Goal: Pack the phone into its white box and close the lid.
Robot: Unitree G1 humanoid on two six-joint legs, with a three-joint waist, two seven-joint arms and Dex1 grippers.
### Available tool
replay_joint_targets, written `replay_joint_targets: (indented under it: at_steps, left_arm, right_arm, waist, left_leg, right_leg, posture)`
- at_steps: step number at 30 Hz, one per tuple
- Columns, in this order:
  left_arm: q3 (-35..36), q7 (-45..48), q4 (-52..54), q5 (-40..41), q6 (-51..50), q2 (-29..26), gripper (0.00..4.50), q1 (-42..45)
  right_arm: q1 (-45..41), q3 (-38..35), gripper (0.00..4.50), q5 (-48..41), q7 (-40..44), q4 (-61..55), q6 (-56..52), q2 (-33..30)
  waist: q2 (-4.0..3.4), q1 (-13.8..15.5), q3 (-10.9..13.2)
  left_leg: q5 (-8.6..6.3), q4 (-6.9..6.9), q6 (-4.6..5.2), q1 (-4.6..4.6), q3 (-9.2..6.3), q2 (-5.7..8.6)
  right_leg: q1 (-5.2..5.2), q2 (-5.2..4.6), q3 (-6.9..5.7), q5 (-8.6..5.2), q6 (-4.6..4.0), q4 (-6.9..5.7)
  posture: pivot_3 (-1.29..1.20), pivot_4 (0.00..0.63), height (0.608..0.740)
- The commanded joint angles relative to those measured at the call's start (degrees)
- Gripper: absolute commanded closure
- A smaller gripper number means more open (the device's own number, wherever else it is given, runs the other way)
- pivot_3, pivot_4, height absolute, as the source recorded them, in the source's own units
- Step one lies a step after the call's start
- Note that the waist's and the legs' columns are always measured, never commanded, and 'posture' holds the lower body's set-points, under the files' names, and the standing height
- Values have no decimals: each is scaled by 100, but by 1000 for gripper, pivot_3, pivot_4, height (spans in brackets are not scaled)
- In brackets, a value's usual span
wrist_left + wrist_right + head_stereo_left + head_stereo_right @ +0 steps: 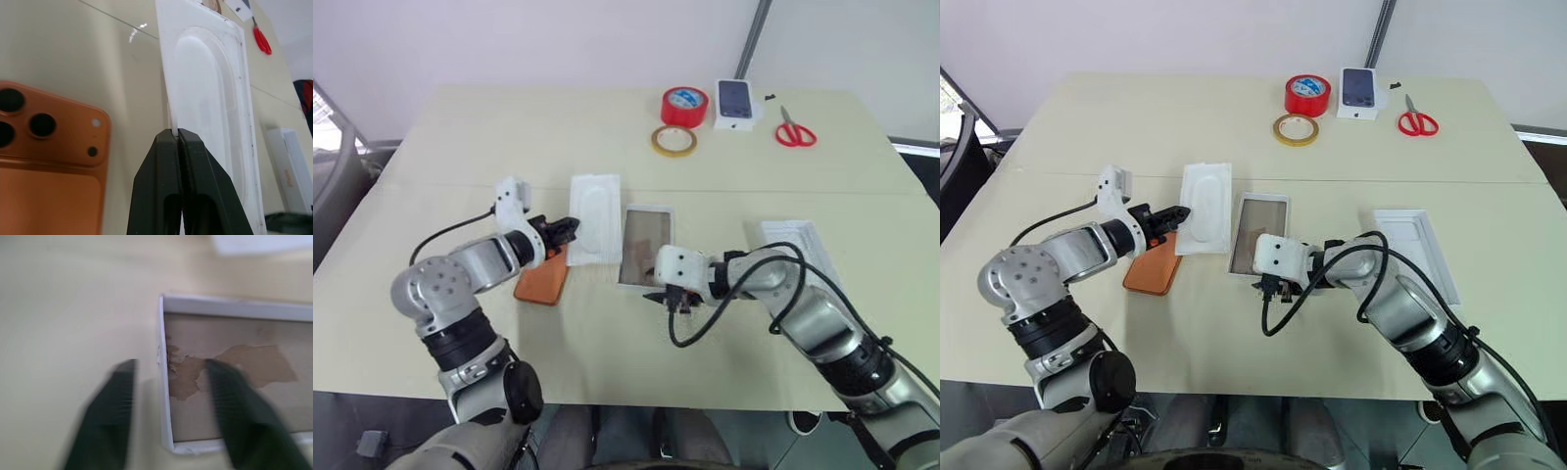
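Now the white box (230, 396) wall stands between right fingers (105, 416)

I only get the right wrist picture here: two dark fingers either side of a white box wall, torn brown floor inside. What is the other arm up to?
Observer: The left gripper is shut on the edge of the white insert, the thin piece with an oval hollow.
Visitor: Where is the phone?
Observer: The orange phone lies camera side up on the table, beside that insert, not in the white box.
Visitor: And the lid?
Observer: The lid lies open side up on the far side of the right arm from the box; neither gripper is at it.
Visitor: Anything else lying about?
Observer: At the far edge: red tape, a yellow tape ring, red scissors and a small printed box.
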State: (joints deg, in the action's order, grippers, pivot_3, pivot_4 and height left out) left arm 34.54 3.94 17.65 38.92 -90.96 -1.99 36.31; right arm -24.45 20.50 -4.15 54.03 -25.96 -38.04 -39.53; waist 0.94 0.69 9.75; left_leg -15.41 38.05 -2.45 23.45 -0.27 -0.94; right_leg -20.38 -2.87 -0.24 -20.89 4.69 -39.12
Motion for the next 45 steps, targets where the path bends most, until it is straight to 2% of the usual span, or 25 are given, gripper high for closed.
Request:
replay_joint_targets:
  at_steps: [1, 7, 12, 18, 21, 27, 29, 30, 32, 34, 35, 36, 41, 45]
  left_arm:
    - [-219, -134, 322, -68, -64, 218, 4500, 71]
    - [-785, -299, 263, -362, 8, 535, 4500, 12]
    - [-1175, -379, 47, -607, 205, 724, 4500, 10]
    - [-1251, -353, -13, -663, 253, 868, 4500, 18]
    - [-1275, -326, -1, -674, 234, 918, 3522, 2]
    - [-1044, -162, 44, -559, 148, 907, 619, 78]
    - [-912, -59, 82, -489, 143, 827, 619, 147]
    - [-864, 0, 104, -449, 157, 765, 584, 181]
    - [-836, 139, 152, -369, 238, 586, 567, 227]
    - [-914, 316, 202, -316, 388, 333, 567, 229]
    - [-1013, 444, 229, -297, 529, 155, 567, 194]
    - [-1140, 599, 253, -293, 702, -62, 567, 138]
    - [-2336, 1720, 309, -771, 2310, -1577, 567, -486]
    - [-2780, 2812, 224, -974, 3563, -2560, 567, -1087]
  right_arm:
    - [310, -860, 1687, -487, 100, -581, -71, -282]
    - [747, -1562, 1687, -835, 67, -718, -110, -639]
    - [884, -1657, 1687, -787, -78, -608, 2, -747]
    - [938, -1660, 1687, -792, -179, -560, 99, -743]
    - [963, -1639, 1628, -755, -237, -539, 151, -741]
    - [861, -1623, 1628, -751, -382, -426, 164, -690]
    - [804, -1600, 1628, -730, -452, -344, 170, -653]
    - [759, -1586, 1883, -715, -502, -290, 157, -624]
    - [623, -1566, 2545, -701, -648, -167, 77, -531]
    - [445, -1534, 3486, -701, -803, -42, -52, -413]
    - [335, -1508, 4094, -698, -889, 18, -138, -331]
    - [222, -1463, 4473, -693, -970, 65, -225, -240]
    - [-351, -1018, 4473, -476, -1459, 337, -612, 336]
    - [-816, -521, 4473, -90, -1853, 838, -546, 870]
  waist:
    - [0, -2, 0]
    - [1, -25, 1]
    - [1, -28, 1]
    - [1, -13, 1]
    - [2, -7, 1]
    - [2, -9, 1]
    - [2, -13, 1]
    - [2, -21, 1]
    - [1, -28, 1]
    - [1, -37, 1]
    - [1, -41, 1]
    - [1, -40, 1]
    - [-2, -132, 0]
    - [-6, -149, 2]
  left_leg:
    - [0, 0, 0, 0, 0, 0]
    - [-1, -3, 1, -1, 0, -1]
    - [-1, -4, 1, -2, 0, -1]
    - [0, -4, 1, -1, 0, -1]
    - [0, -3, 1, -1, 1, -1]
    - [0, -3, 0, -1, 1, 0]
    - [0, -3, 0, -1, 0, 0]
    - [0, -3, 0, -1, 0, -1]
    - [0, -4, 0, -1, 0, -2]
    - [0, -4, 0, -2, 0, -2]
    - [0, -5, -1, -2, 0, -2]
    - [1, -5, -1, -2, 0, -2]
    - [8, -17, -14, -5, 0, -3]
    - [9, -21, -15, -4, 1, -3]
  right_leg:
    - [1, 0, 0, 0, 0, 1]
    - [0, 4, 1, 0, 0, 0]
    - [0, 5, 1, 0, 0, 0]
    - [0, 5, 1, 0, 0, 0]
    - [1, 4, 1, 0, 0, 1]
    - [1, 4, 1, 0, 0, 0]
    - [1, 4, 1, 0, 0, 1]
    - [0, 5, 1, 0, 0, 1]
    - [0, 6, 1, 0, 0, 0]
    - [-1, 7, 1, 0, 0, 0]
    - [-1, 7, 1, 0, 0, 0]
    - [-1, 7, 1, 0, 0, 0]
    - [-4, 6, 2, 0, 0, 0]
    - [-9, 5, 2, 0, -1, 1]
  posture:
    - [0, 150, 740]
    - [0, 150, 740]
    - [0, 150, 740]
    - [0, 150, 740]
    - [0, 150, 740]
    - [0, 150, 740]
    - [0, 150, 740]
    - [0, 150, 740]
    - [0, 150, 740]
    - [0, 150, 740]
    - [0, 150, 740]
    - [0, 150, 740]
    - [0, 150, 740]
    - [0, 150, 740]
